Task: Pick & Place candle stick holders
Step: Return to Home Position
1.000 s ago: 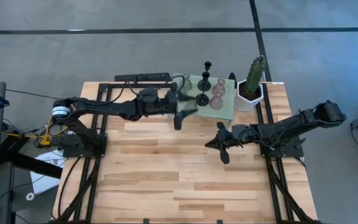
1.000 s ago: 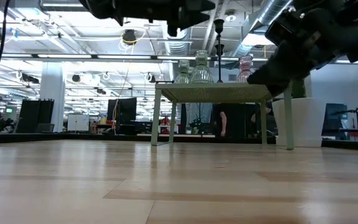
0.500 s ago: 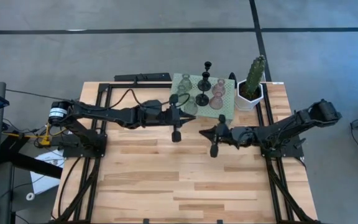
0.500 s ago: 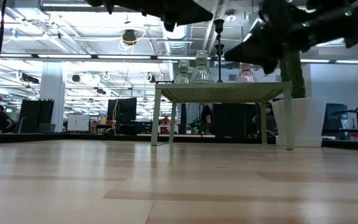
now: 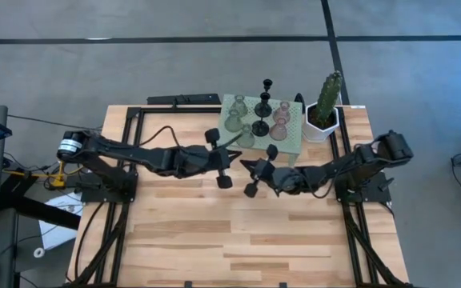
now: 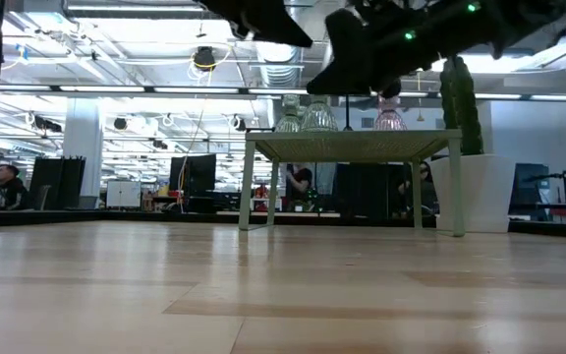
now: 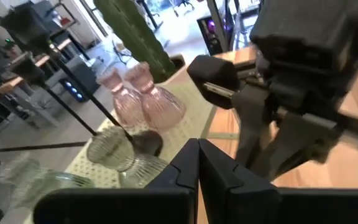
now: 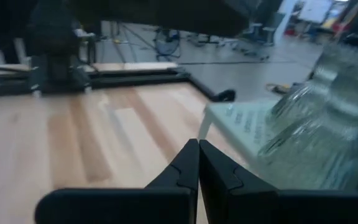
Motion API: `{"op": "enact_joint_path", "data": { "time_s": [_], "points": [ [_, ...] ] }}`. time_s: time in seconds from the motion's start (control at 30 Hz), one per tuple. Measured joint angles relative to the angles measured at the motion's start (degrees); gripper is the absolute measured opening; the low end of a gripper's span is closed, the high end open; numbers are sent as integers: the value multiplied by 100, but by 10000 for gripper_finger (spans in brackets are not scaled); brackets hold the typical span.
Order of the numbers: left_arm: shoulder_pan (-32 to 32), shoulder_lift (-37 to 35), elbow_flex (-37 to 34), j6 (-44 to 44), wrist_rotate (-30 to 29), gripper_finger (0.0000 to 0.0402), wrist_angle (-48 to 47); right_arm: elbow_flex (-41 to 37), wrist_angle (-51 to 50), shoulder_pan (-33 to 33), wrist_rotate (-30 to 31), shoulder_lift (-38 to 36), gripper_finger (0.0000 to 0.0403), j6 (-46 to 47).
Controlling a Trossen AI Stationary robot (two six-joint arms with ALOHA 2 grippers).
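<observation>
One wooden table (image 5: 182,240) carries everything; across it two dark arms reach for the middle, the left arm (image 5: 134,152) from nine o'clock and the right arm (image 5: 350,164) from three o'clock, their ends near each other just at six o'clock of the mint stand (image 6: 352,147); they hang clear of the stand, I judge, because no holder is left on the boards to fetch and only the retreat to rest remains; the left gripper (image 7: 197,149) has its fingers pressed together on nothing; the right gripper (image 8: 199,146) is likewise closed up and empty; the stand sits at about one o'clock on the table, with the cactus (image 5: 329,90) in its white pot (image 5: 323,120) at its three o'clock, probably a bystander to steer around; all seven candle stick holders (image 5: 246,138) stand upright, crowded on the stand's perforated top; three pale green holders (image 5: 232,122), squat ribbed glass bells, keep toward nine o'clock; two pinkish holders (image 5: 282,114) of the same shape toward three o'clock; two black holders (image 5: 262,106), thin-stemmed on round bases, between them.
</observation>
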Motion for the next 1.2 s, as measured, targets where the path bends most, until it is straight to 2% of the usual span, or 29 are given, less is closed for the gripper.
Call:
{"op": "enact_joint_path", "data": {
  "time_s": [0.17, 0.47, 0.87, 1.2],
  "points": [
    [-123, -410, -217, -2, -69, 4, 15, 189, -13, -187, 257, 146, 0, -128],
    [-116, -1100, -886, -75, -71, 4, 190, 231, -107, -592, 259, 202, 0, -105],
    [-116, -1145, -938, -58, -70, 5, 234, 231, -155, -1027, 237, 200, 0, -123],
    [-116, -1145, -940, -52, -70, 4, 235, 231, -157, -1059, 238, 198, 0, -145]
  ]
}}
